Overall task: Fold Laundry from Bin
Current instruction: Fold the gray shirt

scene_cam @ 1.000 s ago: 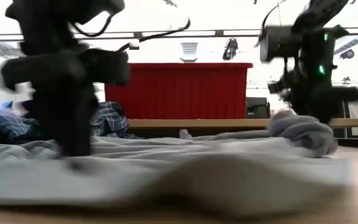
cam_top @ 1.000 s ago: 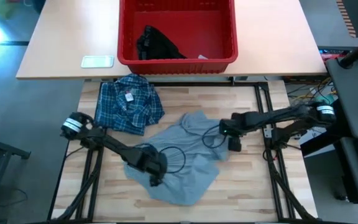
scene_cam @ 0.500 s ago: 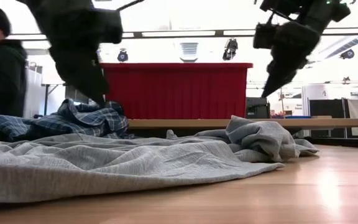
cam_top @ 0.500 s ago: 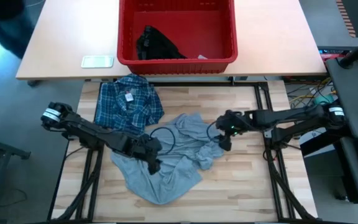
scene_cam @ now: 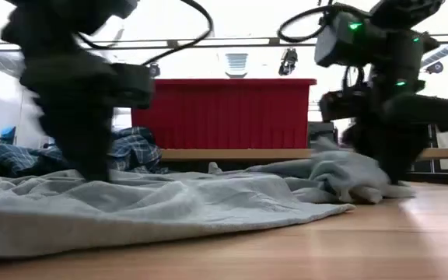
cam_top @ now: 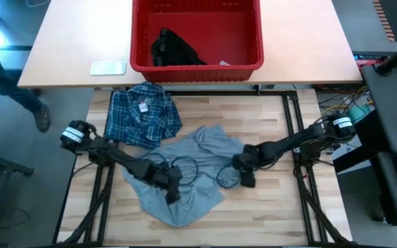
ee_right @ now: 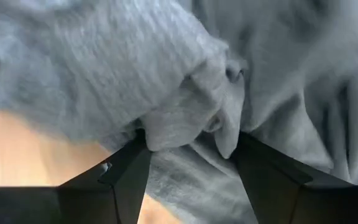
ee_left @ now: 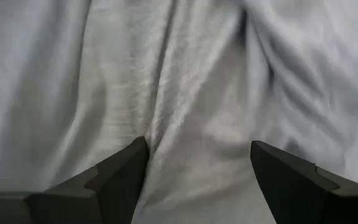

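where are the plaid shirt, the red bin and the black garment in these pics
plaid shirt [cam_top: 143, 116], high view, middle of the folded cloth
red bin [cam_top: 197, 67], high view, near rim
black garment [cam_top: 173, 49], high view, middle of the bundle inside the bin

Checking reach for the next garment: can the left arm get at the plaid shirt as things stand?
Probably yes. The plaid shirt lies uncovered on the table just beyond the left claw, which stands open on the grey T-shirt; nothing sits between them.

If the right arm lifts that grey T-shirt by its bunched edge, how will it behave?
The grey T-shirt lies in soft wrinkles, so it will probably drape and sag. Bunched folds sit between the right gripper jaws, so extra layers may come up. The left gripper, low over it, might hinder dragging.
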`<state>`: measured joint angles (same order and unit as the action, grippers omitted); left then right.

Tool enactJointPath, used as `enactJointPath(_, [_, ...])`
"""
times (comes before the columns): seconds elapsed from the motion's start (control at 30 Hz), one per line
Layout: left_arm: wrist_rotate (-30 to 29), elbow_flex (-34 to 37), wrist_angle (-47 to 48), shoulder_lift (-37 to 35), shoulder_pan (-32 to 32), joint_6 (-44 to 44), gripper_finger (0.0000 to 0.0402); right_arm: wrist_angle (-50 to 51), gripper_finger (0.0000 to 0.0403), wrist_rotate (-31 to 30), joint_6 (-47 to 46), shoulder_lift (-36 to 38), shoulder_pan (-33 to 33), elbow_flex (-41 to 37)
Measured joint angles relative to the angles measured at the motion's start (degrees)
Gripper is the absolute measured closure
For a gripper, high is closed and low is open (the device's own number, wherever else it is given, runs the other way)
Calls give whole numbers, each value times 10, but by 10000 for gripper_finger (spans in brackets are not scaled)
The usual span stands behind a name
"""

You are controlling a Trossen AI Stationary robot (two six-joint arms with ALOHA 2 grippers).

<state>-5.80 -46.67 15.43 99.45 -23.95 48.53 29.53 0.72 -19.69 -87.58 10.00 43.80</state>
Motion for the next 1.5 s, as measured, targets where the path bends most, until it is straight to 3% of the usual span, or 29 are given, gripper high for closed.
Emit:
enactJointPath(0.2, [68, 16, 156, -87, -28, -30, 127, 216, 179, 16, -22, 83, 39, 13])
enactJointPath(0.27, [71, 15, 201, -125, -26, -40, 127, 217, 179, 15, -42, 132, 46, 31])
enactJointPath(0.33, [54, -3, 175, -166, -20, -55, 127, 202, 179, 14, -60, 167, 52, 35])
enactJointPath(0.43, [12, -27, 121, -186, 1, -89, 126, 79, 179, -11, -89, 200, 52, 33])
enactJointPath(0.57, [-23, -55, 38, -145, 35, -105, 126, -76, 179, -63, -103, 174, 53, 10])
enactJointPath(0.73, [-25, -80, 10, -30, 51, -77, 126, -75, 179, -117, -104, 76, 53, 0])
enactJointPath(0.87, [25, -106, 2, 50, 30, -48, 129, -66, 179, -70, -117, 15, 77, -3])
enactJointPath(0.9, [55, -114, -4, 60, 23, -35, 131, -62, 179, -57, -124, 9, 90, -2])
enactJointPath(1.0, [74, -142, 9, 72, -12, -17, 136, -35, 179, -24, -144, 5, 141, 0])
enactJointPath(1.2, [126, -263, 169, 69, -54, -40, 138, 55, 179, 71, -198, 55, 246, -3])
enactJointPath(1.27, [128, -312, 225, 68, -55, -56, 138, 59, 179, 74, -228, 99, 255, 7])
enactJointPath(1.4, [106, -379, 241, 67, -40, -78, 138, 33, 179, -33, -256, 193, 223, 16])
enactJointPath(1.5, [53, -389, 259, 65, -8, -94, 138, 32, 179, -92, -219, 219, 142, 3])
